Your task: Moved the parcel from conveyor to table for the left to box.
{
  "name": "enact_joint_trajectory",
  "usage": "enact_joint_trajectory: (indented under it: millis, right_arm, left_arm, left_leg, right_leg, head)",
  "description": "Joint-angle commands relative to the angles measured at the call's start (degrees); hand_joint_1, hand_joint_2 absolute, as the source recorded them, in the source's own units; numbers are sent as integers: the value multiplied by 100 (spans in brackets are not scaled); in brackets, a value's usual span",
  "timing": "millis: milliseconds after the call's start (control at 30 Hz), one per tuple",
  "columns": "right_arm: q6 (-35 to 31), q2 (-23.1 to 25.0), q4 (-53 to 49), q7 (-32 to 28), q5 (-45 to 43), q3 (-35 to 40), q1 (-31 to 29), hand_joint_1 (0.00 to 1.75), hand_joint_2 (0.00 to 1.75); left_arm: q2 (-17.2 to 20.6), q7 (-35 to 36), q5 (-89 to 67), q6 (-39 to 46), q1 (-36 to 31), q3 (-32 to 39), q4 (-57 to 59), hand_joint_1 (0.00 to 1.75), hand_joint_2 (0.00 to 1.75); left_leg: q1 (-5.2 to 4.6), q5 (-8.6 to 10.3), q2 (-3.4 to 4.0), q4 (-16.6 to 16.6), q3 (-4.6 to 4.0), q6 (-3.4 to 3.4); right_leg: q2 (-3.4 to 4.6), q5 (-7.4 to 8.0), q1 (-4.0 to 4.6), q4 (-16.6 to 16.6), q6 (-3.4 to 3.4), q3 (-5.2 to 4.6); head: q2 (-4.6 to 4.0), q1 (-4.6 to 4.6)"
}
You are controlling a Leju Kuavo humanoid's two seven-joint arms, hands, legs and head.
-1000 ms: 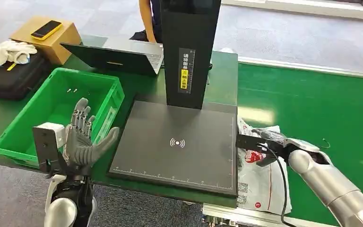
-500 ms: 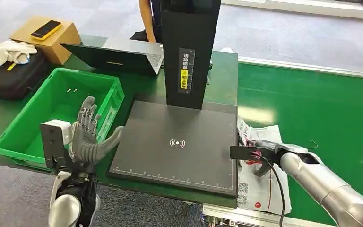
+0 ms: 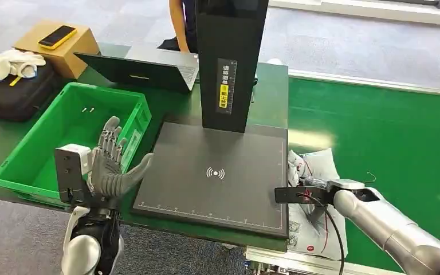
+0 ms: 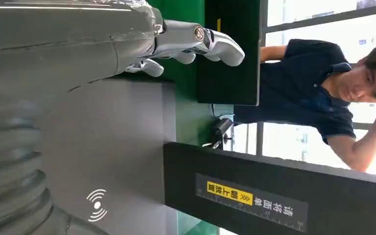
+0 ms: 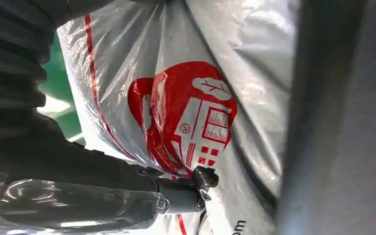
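Head view: parcel (image 3: 312,172), a soft white plastic mailer, lies on the green conveyor (image 3: 389,143) beside the counter's black scan pad (image 3: 217,172). Right hand (image 3: 312,197) pinches its crumpled film. Likely light, limp, slippery; bunch the film rather than the flat face. Left hand (image 3: 112,166) waits, fingers spread, holding nothing.

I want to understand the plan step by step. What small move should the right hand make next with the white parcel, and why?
Probably lift the parcel a little and carry it left onto the black scanner plate. The right hand grips its plastic in the right wrist view, yet the parcel hangs at the plate's edge over the green conveyor. The left hand waits with fingers spread beside the green bin.
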Motion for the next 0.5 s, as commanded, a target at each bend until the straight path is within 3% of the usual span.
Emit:
enact_joint_trajectory:
  millis: [33, 67, 100, 267, 500]
  right_arm:
    - [-53, 29, 420, -61, 62, 634, 332, 0, 175]
    - [-71, 12, 386, -41, 61, 629, 350, 152, 175]
    - [-50, -25, 332, -25, 60, 639, 364, 173, 175]
    - [26, -77, 243, -2, 46, 655, 337, 175, 175]
    - [35, -68, 244, 3, 46, 657, 329, 175, 175]
  left_arm:
    - [139, 42, 12, 0, -207, -147, 387, 0, 175]
    - [137, 44, 8, -4, -225, -150, 396, 0, 175]
    - [133, 48, 1, -11, -241, -154, 407, 0, 175]
    - [121, 55, -9, -22, -284, -151, 435, 0, 175]
    - [120, 55, -9, -22, -290, -150, 442, 0, 175]
  left_leg:
    - [8, 3, -9, -10, 18, -13]
    - [11, 15, -17, -24, 19, -23]
    - [10, 5, -13, -10, 22, -13]
    - [12, 32, -17, -40, 27, -35]
    - [15, 13, -11, -15, 60, -14]
  right_leg:
    - [-11, 3, 8, -17, -6, 24]
    - [-21, 12, 9, -32, -10, 27]
    - [-16, 4, 8, -19, -6, 29]
    - [-24, 26, 8, -46, -15, 33]
    - [-17, 12, 9, -38, -6, 75]
  head:
    - [0, 0]
    - [-2, 0]
    - [0, 0]
    - [0, 0]
    - [0, 0]
